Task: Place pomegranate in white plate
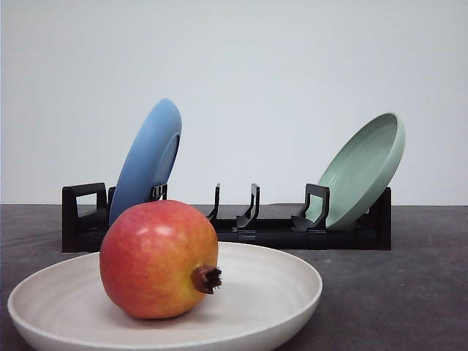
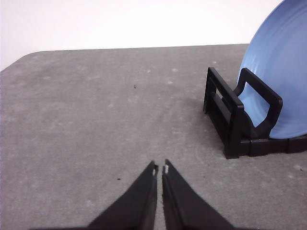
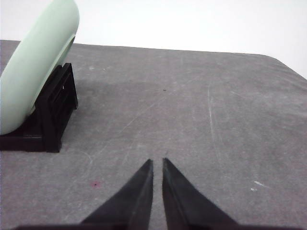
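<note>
Already the pomegranate [image 1: 159, 259] sits inside the white plate [image 1: 287, 287], left of the plate's middle, crown pointing right, so the placing looks done. What remains, I judge, is keeping both arms clear so nothing nudges the round fruit into a roll.

From the left wrist, the left gripper [image 2: 159, 168] has its jaws together, nothing between them, over bare grey table [image 2: 96, 120] near the black rack [image 2: 235, 122] end holding the blue plate [image 2: 280, 67]. From the right wrist, the right gripper [image 3: 157, 163] is likewise closed and empty beside the rack's other end, where the pale green plate [image 3: 33, 72] leans. Only the front camera gives fruit and plate together, near the table's front edge
</note>
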Robot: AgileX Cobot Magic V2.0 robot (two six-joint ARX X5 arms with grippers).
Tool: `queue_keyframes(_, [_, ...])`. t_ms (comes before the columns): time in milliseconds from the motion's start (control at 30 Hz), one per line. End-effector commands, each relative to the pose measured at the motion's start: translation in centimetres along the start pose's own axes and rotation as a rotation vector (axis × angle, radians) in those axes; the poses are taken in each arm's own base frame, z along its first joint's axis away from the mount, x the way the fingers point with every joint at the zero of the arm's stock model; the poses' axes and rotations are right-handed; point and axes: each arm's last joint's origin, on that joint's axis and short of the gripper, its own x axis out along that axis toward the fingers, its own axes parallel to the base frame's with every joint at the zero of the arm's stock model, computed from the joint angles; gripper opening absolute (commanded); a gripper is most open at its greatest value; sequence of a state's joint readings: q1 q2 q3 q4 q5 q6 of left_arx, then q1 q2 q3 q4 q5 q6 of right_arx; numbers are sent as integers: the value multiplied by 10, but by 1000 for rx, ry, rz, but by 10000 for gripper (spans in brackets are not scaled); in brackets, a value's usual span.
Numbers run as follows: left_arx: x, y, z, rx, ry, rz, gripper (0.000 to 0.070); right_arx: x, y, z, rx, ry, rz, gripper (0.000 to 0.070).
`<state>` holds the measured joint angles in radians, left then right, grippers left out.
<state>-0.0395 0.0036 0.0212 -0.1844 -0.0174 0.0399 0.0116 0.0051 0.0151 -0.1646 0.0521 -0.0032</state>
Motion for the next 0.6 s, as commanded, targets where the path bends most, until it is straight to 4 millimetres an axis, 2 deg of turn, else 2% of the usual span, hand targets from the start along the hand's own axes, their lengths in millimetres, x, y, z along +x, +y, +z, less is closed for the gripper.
queue_keyframes(0, [1,0,-4,-3,14,-6,0,0,0,0,3,-5,1,32])
queue_keyframes(567, [1,0,-4,-3,14,-6,0,0,0,0,4,-5,1,32])
